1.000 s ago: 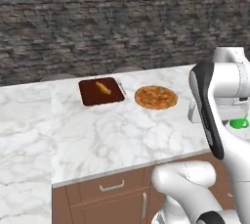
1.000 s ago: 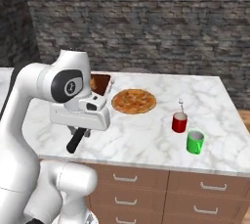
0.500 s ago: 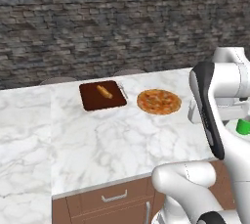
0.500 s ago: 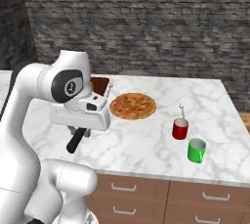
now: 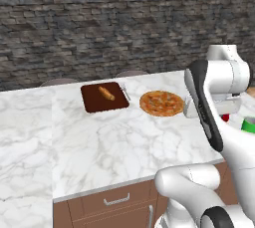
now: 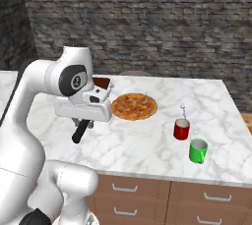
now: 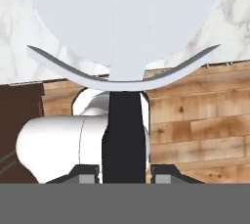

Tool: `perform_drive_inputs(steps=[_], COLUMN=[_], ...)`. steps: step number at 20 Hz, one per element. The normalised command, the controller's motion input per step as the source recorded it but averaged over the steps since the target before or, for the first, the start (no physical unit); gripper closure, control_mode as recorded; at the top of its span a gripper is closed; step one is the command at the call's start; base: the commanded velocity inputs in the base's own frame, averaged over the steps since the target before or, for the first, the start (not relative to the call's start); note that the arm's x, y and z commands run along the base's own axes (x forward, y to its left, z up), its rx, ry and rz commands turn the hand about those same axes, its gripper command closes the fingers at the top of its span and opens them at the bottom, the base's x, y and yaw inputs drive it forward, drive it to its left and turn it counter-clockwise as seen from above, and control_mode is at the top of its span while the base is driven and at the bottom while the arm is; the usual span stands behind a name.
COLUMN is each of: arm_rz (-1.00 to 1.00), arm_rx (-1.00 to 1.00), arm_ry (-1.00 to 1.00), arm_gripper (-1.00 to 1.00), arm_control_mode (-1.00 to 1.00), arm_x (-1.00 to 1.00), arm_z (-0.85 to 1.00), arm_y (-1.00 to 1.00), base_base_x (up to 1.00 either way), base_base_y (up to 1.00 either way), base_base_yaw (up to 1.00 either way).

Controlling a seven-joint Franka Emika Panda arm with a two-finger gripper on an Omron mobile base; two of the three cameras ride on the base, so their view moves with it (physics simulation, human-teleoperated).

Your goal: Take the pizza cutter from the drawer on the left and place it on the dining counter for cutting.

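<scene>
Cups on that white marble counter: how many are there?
2. A red cup stands right of the round pizza, and a green mug stands just in front of it, nearer the counter's edge. The arm may hide others.

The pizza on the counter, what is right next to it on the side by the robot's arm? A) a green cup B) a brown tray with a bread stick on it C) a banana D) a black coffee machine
B: the left base view shows the pizza with a brown tray beside it holding a bread stick.
</scene>
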Motion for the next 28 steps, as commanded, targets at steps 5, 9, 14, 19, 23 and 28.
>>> perform_drive_inputs(steps=[5, 9, 14, 19, 23, 28], arm_rz=[0.04, 0.01, 0.00, 0.00, 0.04, 0.05], arm_rx=[0.00, 0.00, 0.00, 0.00, 0.00, 0.01], arm_ry=[0.00, -0.02, -0.10, -0.14, -0.23, -0.25], arm_gripper=[1.00, 1.00, 1.00, 1.00, 1.00, 1.00], arm_control_mode=[-1.00, -1.00, -1.00, -1.00, -1.00, -1.00], arm_x=[1.00, 0.99, 0.78, 0.70, 0.53, 0.46], arm_z=[-0.01, -0.11, -0.28, -0.43, -0.54, -0.57], arm_y=[0.20, 0.09, 0.23, 0.32, 0.13, 0.15], base_base_x=[0.00, 0.00, 0.00, 0.00, 0.00, 0.00], base_base_y=[0.00, 0.00, 0.00, 0.00, 0.00, 0.00], base_base_yaw=[0.00, 0.00, 0.00, 0.00, 0.00, 0.00])
